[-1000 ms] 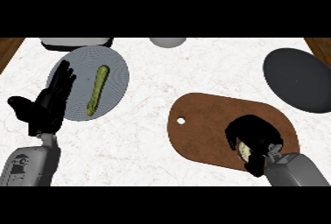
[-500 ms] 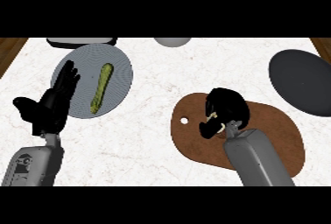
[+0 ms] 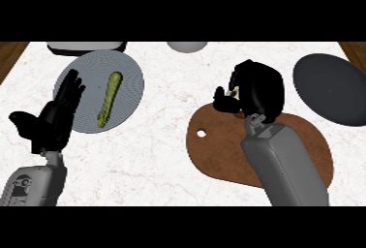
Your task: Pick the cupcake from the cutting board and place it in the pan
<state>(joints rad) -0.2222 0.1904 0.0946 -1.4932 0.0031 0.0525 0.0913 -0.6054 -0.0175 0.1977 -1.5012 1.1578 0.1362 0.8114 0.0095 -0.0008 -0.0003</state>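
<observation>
My right hand (image 3: 256,90) hovers just past the far edge of the brown cutting board (image 3: 221,145), fingers and thumb curled round the cupcake (image 3: 231,92), of which only a pale sliver shows by the thumb. The dark pan (image 3: 334,89) lies at the right, a short way from that hand. My left hand (image 3: 53,118) rests open at the left, fingers up, overlapping the edge of the grey plate (image 3: 132,80).
A yellow-green vegetable stick (image 3: 109,98) lies on the grey plate. A grey bowl (image 3: 187,46) and a white-and-dark object (image 3: 85,46) sit along the far edge. Wooden edges show at both far corners.
My right hand has lifted off the cutting board with the cupcake and moved away toward the far side, drifting toward the pan. The left hand stays put.
</observation>
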